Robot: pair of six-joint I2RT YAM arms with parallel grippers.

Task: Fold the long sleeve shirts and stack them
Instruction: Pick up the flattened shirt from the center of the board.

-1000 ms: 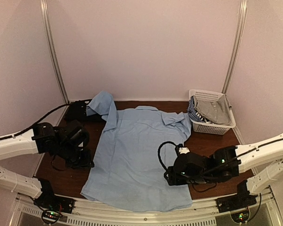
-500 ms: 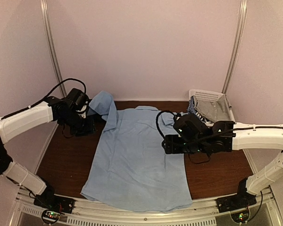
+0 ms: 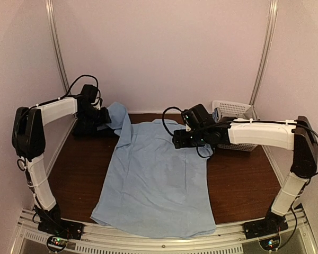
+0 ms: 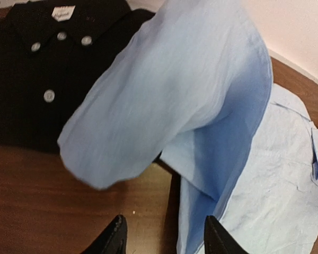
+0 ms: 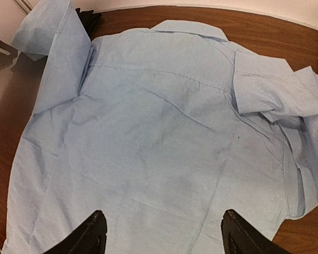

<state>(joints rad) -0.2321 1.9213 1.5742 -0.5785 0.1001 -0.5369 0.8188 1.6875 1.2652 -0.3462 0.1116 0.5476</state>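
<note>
Since the top view catches everything, I'll start there. The light blue shirt (image 3: 153, 180) is spread flat, back side up, across the middle of the desk (image 3: 244, 185), with its hem at the near edge and its collar toward the far edge. One sleeve runs up to the far left corner and lies over the black shirt (image 3: 82, 130). The left hand (image 3: 99, 114) hangs right at that sleeve. The right hand (image 3: 178, 138) sits above the blue shirt's shoulder on the basket side. The white basket (image 3: 238, 108) stands in the far right corner, partly behind the right arm.

Left wrist view: the fingers are apart with nothing between them, so that hand's open. Just past the tips, the blue sleeve drapes over the edge of the black shirt, which is folded on the bare wood with its button front and collar label up.

Right wrist view: the fingers are spread wide and holding nothing, hovering over the blue shirt's back. The sleeve on that side is folded in on itself at the shoulder, just short of the desk's far edge.
</note>
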